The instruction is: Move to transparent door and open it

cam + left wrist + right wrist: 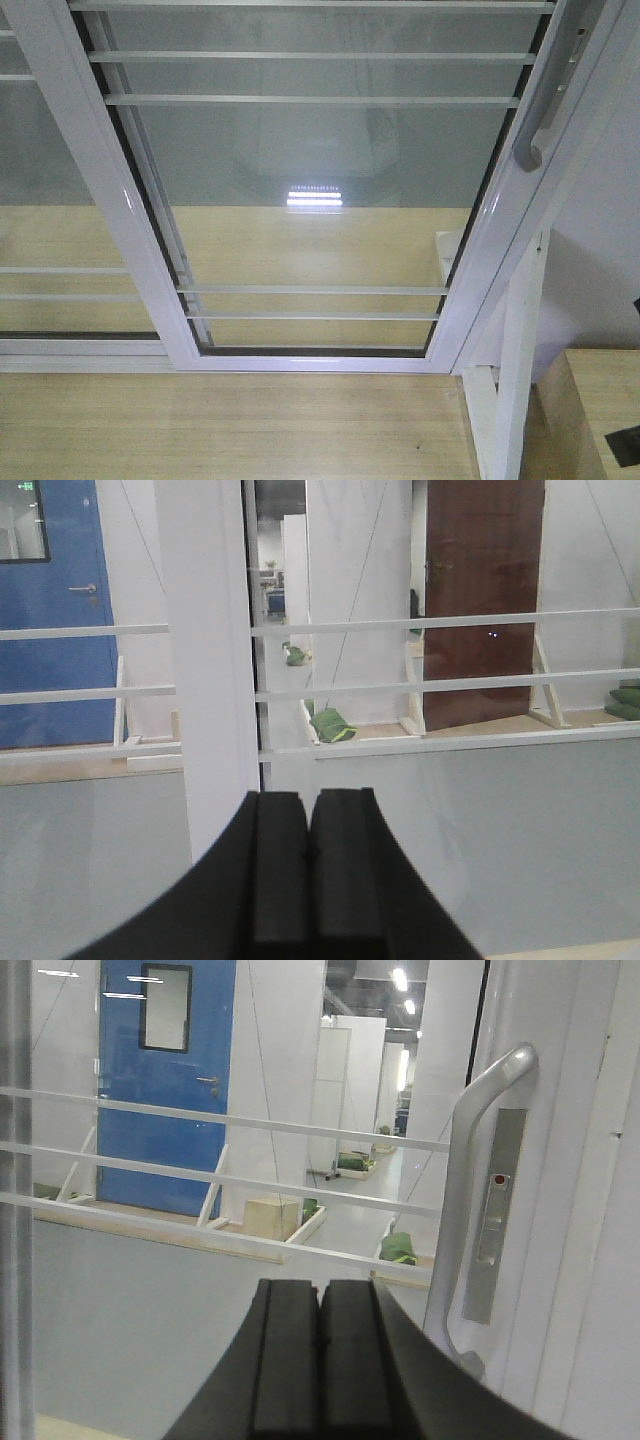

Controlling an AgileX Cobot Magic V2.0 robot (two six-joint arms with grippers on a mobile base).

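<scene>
The left arm's matte black gripper shows two flat, rectangular black fingers side by side. Only a thin dark seam divides them, and nearer the camera they widen into a smooth, curved black body. The right arm's matte black gripper looks alike, with twin squared-off black fingers and the same flared base.

My three cameras, close on the glass door.
Front looks down at it; both wrist views look level through it.
</scene>
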